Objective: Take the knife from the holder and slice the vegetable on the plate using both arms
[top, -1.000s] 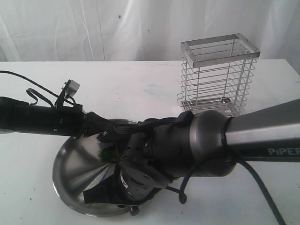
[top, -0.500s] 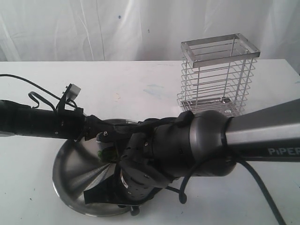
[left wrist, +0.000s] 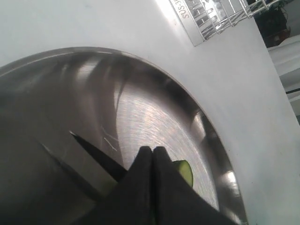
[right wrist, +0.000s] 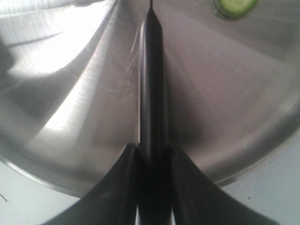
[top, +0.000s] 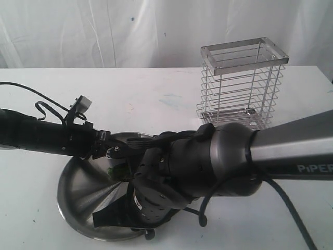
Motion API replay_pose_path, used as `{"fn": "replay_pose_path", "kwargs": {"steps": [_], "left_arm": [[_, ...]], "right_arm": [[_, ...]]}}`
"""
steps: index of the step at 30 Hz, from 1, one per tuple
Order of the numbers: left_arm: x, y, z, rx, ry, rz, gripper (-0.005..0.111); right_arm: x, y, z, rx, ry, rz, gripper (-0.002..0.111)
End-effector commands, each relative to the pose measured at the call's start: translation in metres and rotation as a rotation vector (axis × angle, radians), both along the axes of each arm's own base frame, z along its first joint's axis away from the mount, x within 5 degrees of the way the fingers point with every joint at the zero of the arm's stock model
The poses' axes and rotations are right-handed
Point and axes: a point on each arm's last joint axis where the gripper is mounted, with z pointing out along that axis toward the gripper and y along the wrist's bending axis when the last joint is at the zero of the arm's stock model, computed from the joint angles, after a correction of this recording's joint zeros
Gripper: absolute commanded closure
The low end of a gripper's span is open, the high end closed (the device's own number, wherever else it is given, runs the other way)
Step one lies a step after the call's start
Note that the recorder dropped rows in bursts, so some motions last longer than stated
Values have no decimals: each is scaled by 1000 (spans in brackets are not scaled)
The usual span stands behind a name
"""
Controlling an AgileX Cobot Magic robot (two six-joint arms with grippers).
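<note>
Vegetable [left wrist: 184, 171]: a cut green piece lies on the plate, just beside my left fingertips. I can't tell whether they touch it.
Slice [right wrist: 236, 5]: the right wrist view shows a round one past the knife tip, off to one side. It may be the same piece.
Left arm [top: 47, 138]: over the last second I've slid it a little further in over the plate. Its jaws are clenched tip to tip, with nothing between them.
Plate [top: 73, 200]: at the near edge of the surface [top: 156, 99], under both arms, and it hasn't shifted.
Knife [right wrist: 151, 70]: out of the holder, seen edge-on over the plate, tip toward the middle. Whether it touches the metal I can't say.
Right arm [top: 229, 156]: no movement in that second. Its jaws are grasping the knife at its rear end.
Holder [top: 242, 83]: upright, well apart at the back right, with no knife in it.
Meaning: I read the left arm's advance as steadying the vegetable for a cut, with slicing apparently under way.
</note>
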Motion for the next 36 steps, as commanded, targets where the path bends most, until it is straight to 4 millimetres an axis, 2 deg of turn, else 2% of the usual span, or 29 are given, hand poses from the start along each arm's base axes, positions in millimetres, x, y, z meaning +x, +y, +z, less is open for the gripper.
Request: {"fn": "replay_pose_path", "kwargs": {"steps": [1,21,30,36], "left_arm": [[-2,7,-15,126,34,9,107],[-4,10,-17,222,84,-72,107],[-3,10,-17,208,104,-50,107],[-2,9,-16,185,107,-31,107]], "right_arm": [[2,2,3,8,-18,19,108],[0,0,-6,-31,13,19,108],[-6,-1,-8,-52,82,41,108],[-11,-10,-15,-99,114,33,108]]}}
